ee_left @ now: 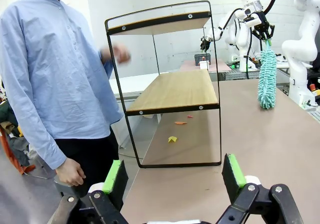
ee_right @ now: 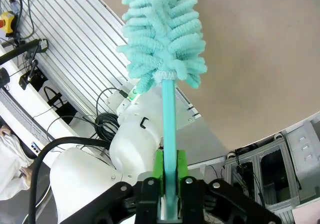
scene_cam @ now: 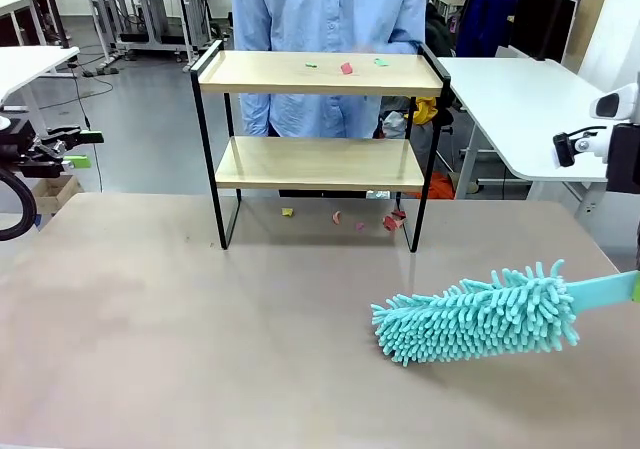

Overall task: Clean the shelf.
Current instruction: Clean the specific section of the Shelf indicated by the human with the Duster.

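The shelf (scene_cam: 320, 74) stands at the far middle of the table, two light wooden boards in a black frame; the left wrist view shows the shelf (ee_left: 172, 89) from its side. Small coloured paper scraps (scene_cam: 346, 68) lie on its top board, and more scraps (scene_cam: 392, 222) lie on the table beneath it. A teal fluffy duster (scene_cam: 480, 317) hovers low over the table at the right, its handle running off the right edge. My right gripper (ee_right: 169, 170) is shut on that duster's handle (ee_right: 169, 129). My left gripper (ee_left: 174, 174) is open and holds nothing, left of the shelf.
A person in a light blue shirt (scene_cam: 330, 9) stands behind the shelf, one hand (ee_left: 117, 54) raised near its top board. White tables (scene_cam: 520, 99) stand at the back right and back left. Bare tabletop (scene_cam: 200, 329) spreads in front of the shelf.
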You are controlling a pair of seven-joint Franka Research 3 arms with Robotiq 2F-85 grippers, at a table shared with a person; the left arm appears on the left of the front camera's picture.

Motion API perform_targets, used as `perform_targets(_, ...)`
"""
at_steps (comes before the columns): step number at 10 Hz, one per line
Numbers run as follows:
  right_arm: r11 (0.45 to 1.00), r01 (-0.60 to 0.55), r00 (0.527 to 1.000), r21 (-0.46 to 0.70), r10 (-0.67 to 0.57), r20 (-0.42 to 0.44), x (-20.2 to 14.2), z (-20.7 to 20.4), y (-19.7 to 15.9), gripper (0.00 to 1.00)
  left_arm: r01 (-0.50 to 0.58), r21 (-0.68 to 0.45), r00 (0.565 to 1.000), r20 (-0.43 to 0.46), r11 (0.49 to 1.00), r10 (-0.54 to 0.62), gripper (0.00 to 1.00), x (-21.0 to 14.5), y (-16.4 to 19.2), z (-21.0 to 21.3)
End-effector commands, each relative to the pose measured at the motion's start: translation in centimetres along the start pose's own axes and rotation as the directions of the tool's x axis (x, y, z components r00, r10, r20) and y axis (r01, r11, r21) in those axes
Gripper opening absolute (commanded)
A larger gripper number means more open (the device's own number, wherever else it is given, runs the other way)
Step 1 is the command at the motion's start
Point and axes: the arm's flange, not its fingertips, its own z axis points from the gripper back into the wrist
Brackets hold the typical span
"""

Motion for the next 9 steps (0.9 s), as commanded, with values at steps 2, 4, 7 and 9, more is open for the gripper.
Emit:
perform_targets(2, 1.000, 0.004, 1.000, 0.015, -0.004, 0.011, -0.17, 0.40, 0.16, 0.13, 0.004, -0.001, 1.000, 0.000, 1.000, -0.004, 1.00, 0.37, -0.04, -0.10)
perform_targets(4, 1.000, 0.004, 1.000, 0.015, -0.004, 0.011, -0.17, 0.40, 0.16, 0.13, 0.004, -0.001, 1.000, 0.000, 1.000, -0.004, 1.00, 0.37, -0.04, -0.10)
perform_targets(7, 1.000, 0.004, 1.000, 0.015, -0.004, 0.011, -0.17, 0.40, 0.16, 0.13, 0.004, -0.001, 1.000, 0.000, 1.000, -0.004, 1.00, 0.37, -0.04, -0.10)
perform_targets(9, 1.000, 0.004, 1.000, 0.015, -0.004, 0.011, -0.17, 0.40, 0.16, 0.13, 0.004, -0.001, 1.000, 0.000, 1.000, -0.004, 1.00, 0.37, -0.04, -0.10)
